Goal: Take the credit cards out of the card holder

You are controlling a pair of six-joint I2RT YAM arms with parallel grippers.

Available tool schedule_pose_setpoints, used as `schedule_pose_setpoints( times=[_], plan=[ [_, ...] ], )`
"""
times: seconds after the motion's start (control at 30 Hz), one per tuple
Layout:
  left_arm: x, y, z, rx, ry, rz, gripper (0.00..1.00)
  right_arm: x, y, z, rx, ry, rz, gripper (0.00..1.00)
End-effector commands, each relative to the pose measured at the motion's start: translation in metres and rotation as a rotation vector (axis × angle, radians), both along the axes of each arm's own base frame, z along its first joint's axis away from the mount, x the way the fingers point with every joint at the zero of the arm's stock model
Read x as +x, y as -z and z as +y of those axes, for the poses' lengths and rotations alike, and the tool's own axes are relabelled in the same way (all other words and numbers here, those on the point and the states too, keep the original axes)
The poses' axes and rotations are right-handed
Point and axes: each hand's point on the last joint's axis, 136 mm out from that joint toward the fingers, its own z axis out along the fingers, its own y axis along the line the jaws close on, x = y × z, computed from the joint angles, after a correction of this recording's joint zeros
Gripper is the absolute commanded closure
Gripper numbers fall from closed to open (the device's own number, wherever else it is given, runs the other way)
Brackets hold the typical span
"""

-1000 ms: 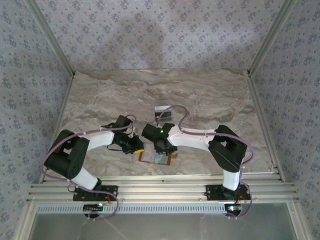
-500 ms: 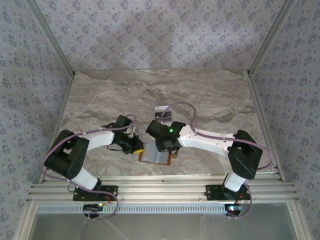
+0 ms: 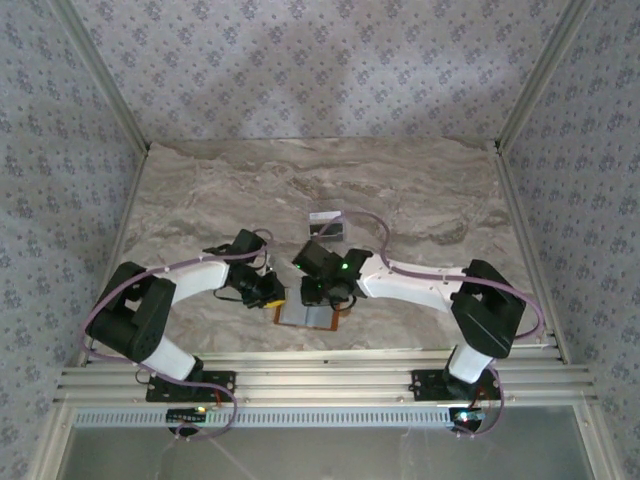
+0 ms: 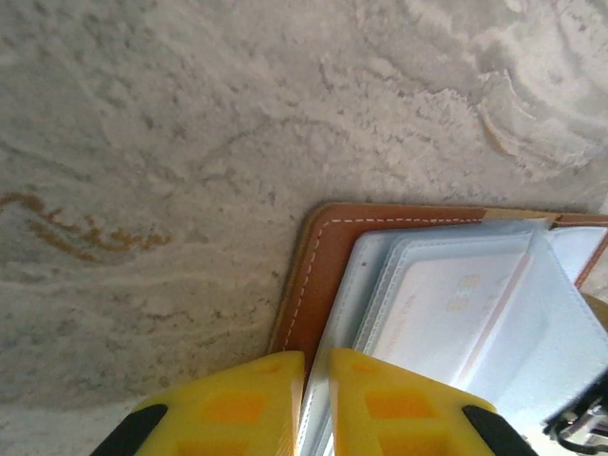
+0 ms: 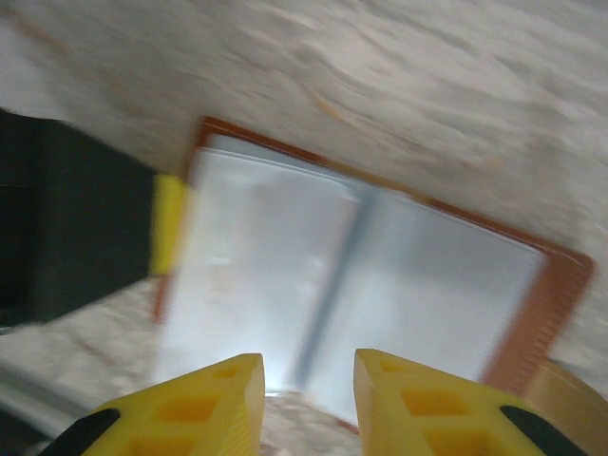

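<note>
Wallpapered walls (image 3: 300, 70) with a small flower print close round a marble-patterned counter (image 3: 430, 190); two white-and-black arms reach in from the near edge, the left arm (image 3: 190, 276) and the right arm (image 3: 420, 286), their ends close together near the front middle of the counter; the card holder (image 3: 305, 318) lies open and flat there, brown leather outside down and clear sleeves up, just beneath both arm ends; the left jaws stand narrow, their yellow fingers (image 4: 399, 404) closed on the holder's left side, the leather rim and sleeve edges running into the slit between them; the right jaws are partly open with nothing between their fingers (image 5: 418, 399), poised over the near edge of the spread sleeves; that view is blurred, so whether they touch the holder I cannot tell; a whitish-pink credit card (image 4: 456, 304) sits inside the top sleeve, just beside the left fingers; a small rectangular object (image 3: 325, 222) rests farther back, well apart from the holder.
</note>
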Motion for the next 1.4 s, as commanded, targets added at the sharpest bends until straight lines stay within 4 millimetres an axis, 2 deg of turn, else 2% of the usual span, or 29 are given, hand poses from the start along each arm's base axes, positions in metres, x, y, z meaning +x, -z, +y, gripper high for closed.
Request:
schedule_pose_setpoints(
  times=[0.0,0.23,0.43,0.6,0.7,1.07,1.2,1.37],
  plan=[
    [-0.013,0.002,0.016,0.133,0.034,0.029,0.83,0.000,0.004,-0.036,-0.038,0.098,0.009,0.68],
    [-0.010,-0.008,0.011,0.250,0.109,0.001,0.83,-0.003,0.013,-0.075,-0.066,0.159,0.008,0.68],
    [-0.008,-0.023,0.002,0.327,0.161,-0.014,0.83,-0.005,0.021,-0.093,-0.069,0.190,0.018,0.68],
    [-0.005,-0.030,-0.012,0.360,0.201,-0.020,0.83,-0.004,0.025,-0.093,-0.022,0.192,0.020,0.68],
    [-0.004,-0.031,-0.028,0.348,0.224,-0.021,0.83,-0.001,0.027,-0.092,-0.001,0.167,0.011,0.68],
    [-0.008,-0.014,-0.089,0.225,0.256,-0.003,0.83,-0.004,0.035,-0.096,0.015,0.164,0.038,0.68],
    [-0.009,-0.003,-0.098,0.213,0.266,0.009,0.83,-0.006,0.038,-0.096,0.012,0.162,0.048,0.68],
    [-0.011,0.007,-0.095,0.233,0.276,0.025,0.83,-0.007,0.037,-0.094,0.020,0.162,0.055,0.69]
  ],
)
